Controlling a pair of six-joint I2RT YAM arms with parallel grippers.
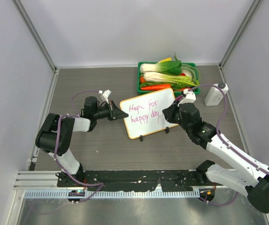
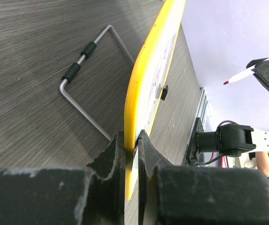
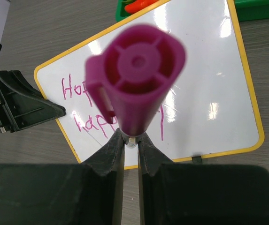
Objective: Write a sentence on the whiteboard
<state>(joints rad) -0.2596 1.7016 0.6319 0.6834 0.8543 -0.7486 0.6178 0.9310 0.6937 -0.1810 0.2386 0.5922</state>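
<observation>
2 claws clenched: left gripper [image 2: 132,138] pinches whiteboard [image 2: 148,70] edge; right gripper [image 3: 130,138] grips marker [image 3: 139,70], half hiding the sentence [image 3: 75,89].

Here's the whiteboard [image 1: 146,129], the sentence [image 1: 143,112] on its face. Just behind it, the tray [image 1: 139,84], vegetables [image 1: 167,74] in it. To its right and further back, the bottle [image 1: 215,95]. Left gripper [image 1: 125,115] on its left edge; right gripper [image 1: 168,112], with the marker [image 3: 136,79], over its right end.
</observation>
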